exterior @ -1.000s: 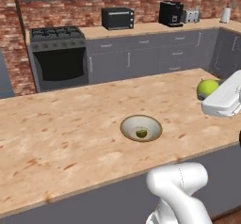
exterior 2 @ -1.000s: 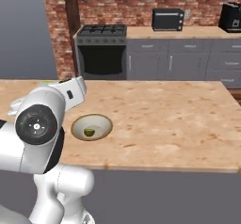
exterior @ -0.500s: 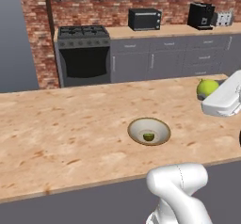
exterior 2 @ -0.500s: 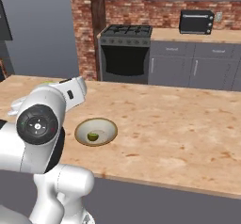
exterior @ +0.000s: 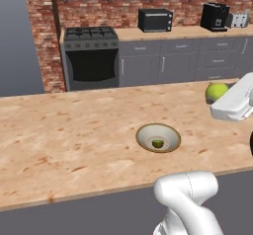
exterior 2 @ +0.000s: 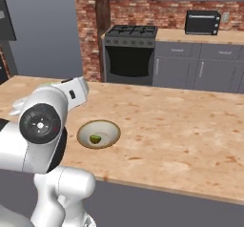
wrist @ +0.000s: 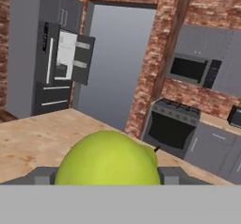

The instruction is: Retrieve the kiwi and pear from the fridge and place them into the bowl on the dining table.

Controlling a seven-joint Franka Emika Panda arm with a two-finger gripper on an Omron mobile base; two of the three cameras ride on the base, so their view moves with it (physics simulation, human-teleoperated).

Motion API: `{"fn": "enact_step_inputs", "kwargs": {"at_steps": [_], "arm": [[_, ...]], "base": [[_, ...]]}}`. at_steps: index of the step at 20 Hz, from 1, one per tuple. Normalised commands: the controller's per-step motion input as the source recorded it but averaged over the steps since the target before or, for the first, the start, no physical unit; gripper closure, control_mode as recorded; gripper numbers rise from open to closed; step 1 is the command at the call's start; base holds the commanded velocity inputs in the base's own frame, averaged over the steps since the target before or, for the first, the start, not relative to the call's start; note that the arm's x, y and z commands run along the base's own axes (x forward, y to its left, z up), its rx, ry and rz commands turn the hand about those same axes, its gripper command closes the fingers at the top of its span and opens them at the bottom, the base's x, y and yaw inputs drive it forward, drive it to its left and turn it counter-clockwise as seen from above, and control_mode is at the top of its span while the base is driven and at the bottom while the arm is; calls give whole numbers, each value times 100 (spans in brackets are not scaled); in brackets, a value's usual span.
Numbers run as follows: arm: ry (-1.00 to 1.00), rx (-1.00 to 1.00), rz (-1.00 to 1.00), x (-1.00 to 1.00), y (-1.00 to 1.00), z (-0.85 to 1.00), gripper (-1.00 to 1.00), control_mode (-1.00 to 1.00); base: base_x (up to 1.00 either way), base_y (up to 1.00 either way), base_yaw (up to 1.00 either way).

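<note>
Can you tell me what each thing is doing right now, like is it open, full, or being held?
pear: held in the gripper, up off the dining table
gripper: shut on the pear
bowl: upright on the dining table, one fruit inside
kiwi: lying in the bowl
fridge: door open
oven: door shut

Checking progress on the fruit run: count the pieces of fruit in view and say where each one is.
2. The kiwi lies inside the bowl on the dining table. The pear sits between the fingers of the gripper, above the table's right side.
</note>
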Motion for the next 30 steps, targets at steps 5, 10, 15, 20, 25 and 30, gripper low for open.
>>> {"fn": "enact_step_inputs", "kwargs": {"at_steps": [5,10,15,20,25,30], "arm": [[10,0,3,40,0,-23,100,-100],[16,0,2,44,0,-34,100,-100],[16,-5,1,28,1,-42,100,-100],[21,-12,0,23,4,-50,100,-100],[24,-12,0,27,2,-49,100,-100],[20,-8,0,26,0,-55,100,-100]], "base": [[0,0,0],[0,0,0],[0,0,0],[0,0,0],[0,0,0],[0,0,0]]}}
